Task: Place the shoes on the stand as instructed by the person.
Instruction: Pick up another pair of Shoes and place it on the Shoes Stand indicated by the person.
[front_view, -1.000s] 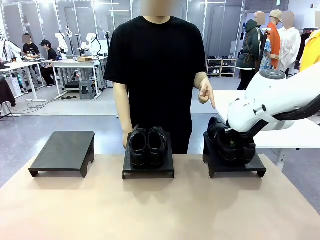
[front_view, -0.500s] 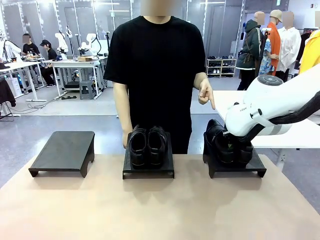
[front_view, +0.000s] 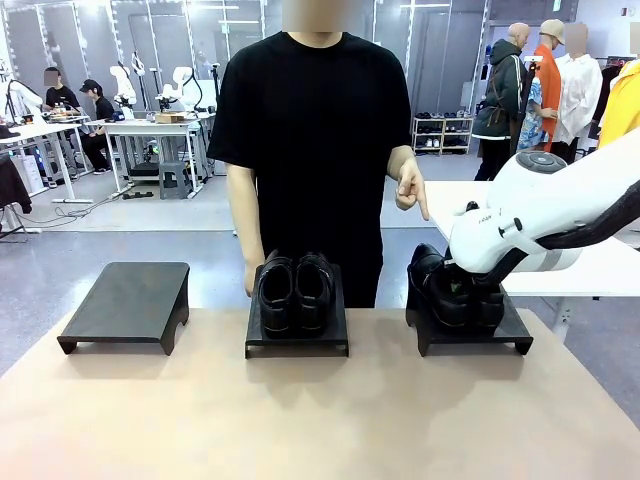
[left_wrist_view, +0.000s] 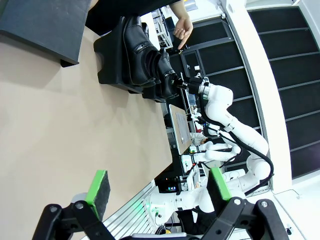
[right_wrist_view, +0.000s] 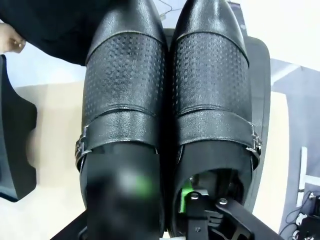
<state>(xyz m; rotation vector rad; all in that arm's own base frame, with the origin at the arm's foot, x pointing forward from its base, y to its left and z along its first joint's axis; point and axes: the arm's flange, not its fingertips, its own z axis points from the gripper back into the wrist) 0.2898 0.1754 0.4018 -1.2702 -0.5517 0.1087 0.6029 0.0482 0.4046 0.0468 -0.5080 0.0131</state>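
One pair of glossy black shoes sits on the middle stand. A second pair of shoes rests on the right stand, under my right arm. In the right wrist view this pair lies side by side, with my right gripper open, one finger down in each shoe's opening and the inner walls between them. The person's hand points down at the right stand. My left gripper hangs open above the table with nothing between its fingers.
An empty black stand is at the left of the tan table. The person stands right behind the middle stand. A white table lies to the right, behind my right arm.
My right arm has let go of the second pair on the right stand. Its fingers have parted. The person's pointing hand has barely moved.
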